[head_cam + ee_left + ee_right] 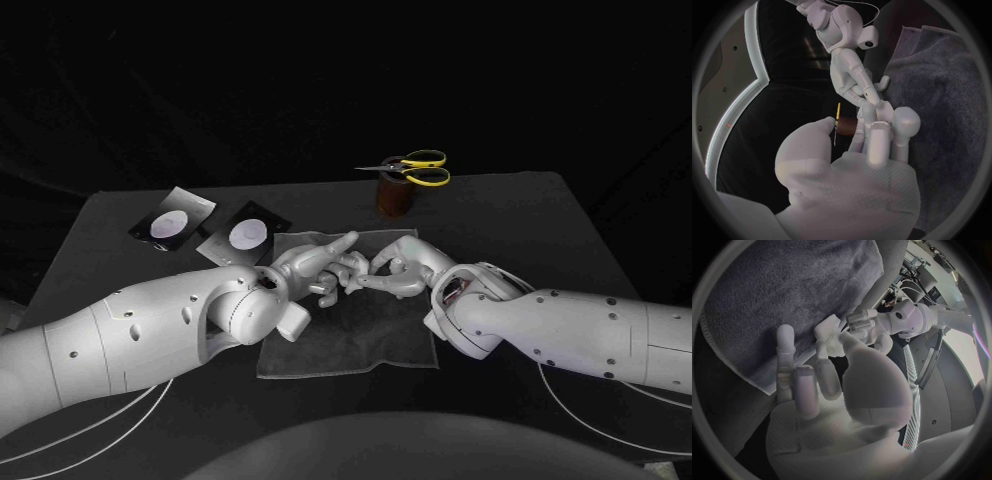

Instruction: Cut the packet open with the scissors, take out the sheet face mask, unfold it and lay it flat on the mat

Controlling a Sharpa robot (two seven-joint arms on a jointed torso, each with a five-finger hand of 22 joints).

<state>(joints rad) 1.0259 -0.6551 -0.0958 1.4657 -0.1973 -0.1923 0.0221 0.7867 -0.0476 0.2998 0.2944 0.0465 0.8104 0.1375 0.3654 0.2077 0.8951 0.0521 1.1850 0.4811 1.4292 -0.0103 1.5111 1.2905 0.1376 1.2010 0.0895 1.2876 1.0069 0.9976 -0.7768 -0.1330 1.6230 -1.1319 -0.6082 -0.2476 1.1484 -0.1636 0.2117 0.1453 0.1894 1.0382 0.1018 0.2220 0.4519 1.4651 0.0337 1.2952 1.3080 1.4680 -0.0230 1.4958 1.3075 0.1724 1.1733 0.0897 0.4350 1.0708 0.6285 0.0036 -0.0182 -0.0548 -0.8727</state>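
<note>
Mat (346,350) under left hand (320,265) and right hand (407,266), both holding a small white thing, loose-fingered, close together.

From the head we look down over the bench (130,225); close behind left hand (861,165) and right hand (836,390), we share the mat (346,350).
</note>
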